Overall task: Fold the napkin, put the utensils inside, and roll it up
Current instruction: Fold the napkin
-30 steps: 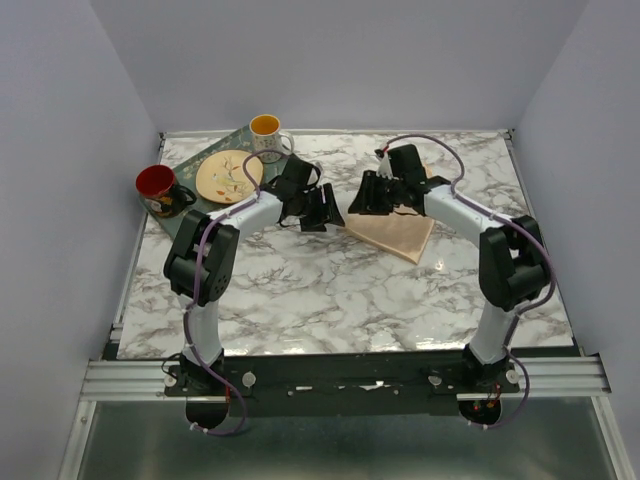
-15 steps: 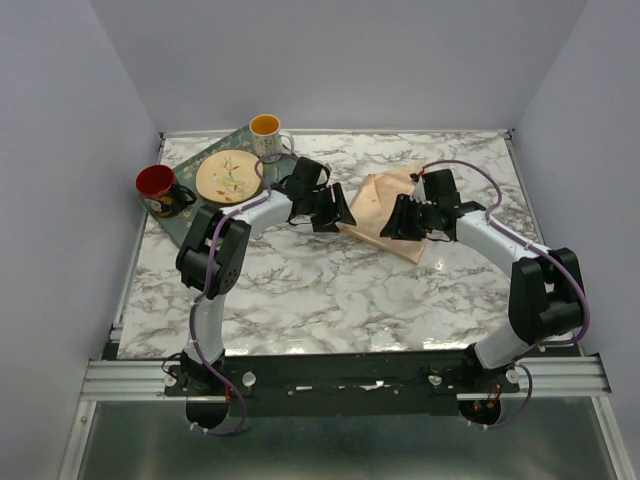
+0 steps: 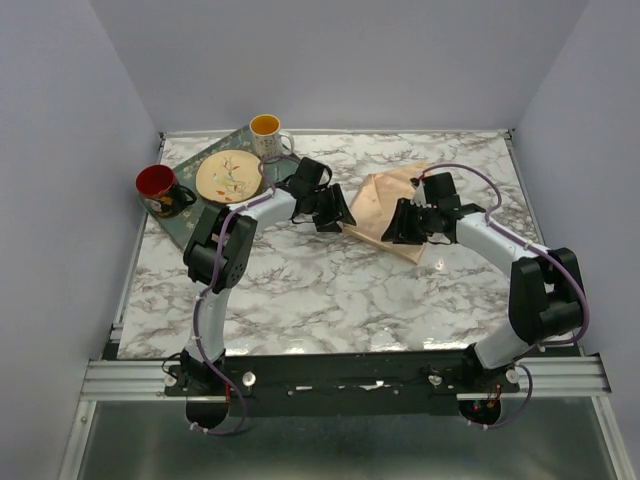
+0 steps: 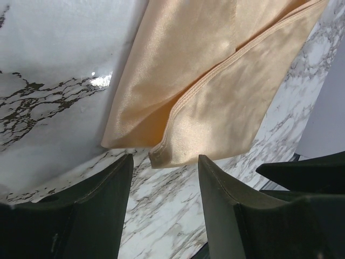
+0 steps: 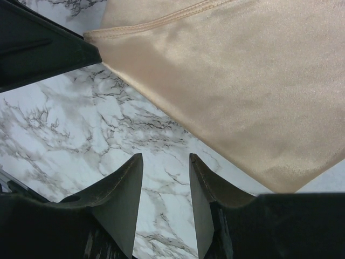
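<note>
The napkin [image 3: 372,203] lies folded on the marble table, a peach satin cloth with two layers showing at its left corner [image 4: 215,91]. My left gripper [image 3: 334,214] sits low at that corner, open, and the hemmed tip of the cloth lies just beyond its empty fingertips [image 4: 164,157]. On the napkin's near edge my right gripper [image 3: 397,226] is open too. Only bare marble shows between its fingers [image 5: 166,157], and the cloth [image 5: 242,81] lies beyond them. The utensils are out of view.
At the back left, a dark green mat [image 3: 188,222] carries a floral plate [image 3: 229,175] and a red mug [image 3: 157,186], with an orange mug [image 3: 266,130] behind. Grey walls close the table [image 3: 320,290] on three sides. A left gripper finger [image 5: 38,48] shows in the right wrist view.
My right arm swung back off the napkin to its near edge, uncovering the cloth. My left gripper reached right to the napkin's left corner, and its jaws narrowed a little.
</note>
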You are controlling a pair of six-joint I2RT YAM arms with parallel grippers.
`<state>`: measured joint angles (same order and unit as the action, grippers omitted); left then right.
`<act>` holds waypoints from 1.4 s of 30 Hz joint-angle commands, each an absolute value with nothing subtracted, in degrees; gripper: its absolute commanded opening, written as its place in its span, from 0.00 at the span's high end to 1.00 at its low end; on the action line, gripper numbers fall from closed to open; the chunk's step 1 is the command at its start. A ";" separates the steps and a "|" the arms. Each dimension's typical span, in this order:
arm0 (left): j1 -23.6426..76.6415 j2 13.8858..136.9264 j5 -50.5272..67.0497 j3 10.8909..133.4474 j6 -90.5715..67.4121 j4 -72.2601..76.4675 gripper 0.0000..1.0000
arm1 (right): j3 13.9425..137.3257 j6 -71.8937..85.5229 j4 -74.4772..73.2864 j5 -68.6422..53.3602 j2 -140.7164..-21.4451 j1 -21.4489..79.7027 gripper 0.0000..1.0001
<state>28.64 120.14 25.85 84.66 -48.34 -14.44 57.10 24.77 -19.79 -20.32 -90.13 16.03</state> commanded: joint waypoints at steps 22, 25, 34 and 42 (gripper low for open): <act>29.88 120.41 18.89 92.11 -41.13 -20.04 1.00 | 54.67 25.75 -19.16 -21.18 -91.67 13.10 0.54; 29.71 121.29 19.51 90.36 -41.75 -19.25 1.00 | 54.41 25.75 -19.16 -21.44 -92.46 12.75 0.57; 27.86 121.99 18.19 87.80 -41.05 -18.37 1.00 | 53.26 24.79 -18.28 -22.50 -93.69 10.29 0.73; 27.86 121.74 18.64 87.98 -40.18 -19.33 0.86 | 52.20 23.56 -18.80 -24.00 -90.10 7.03 0.78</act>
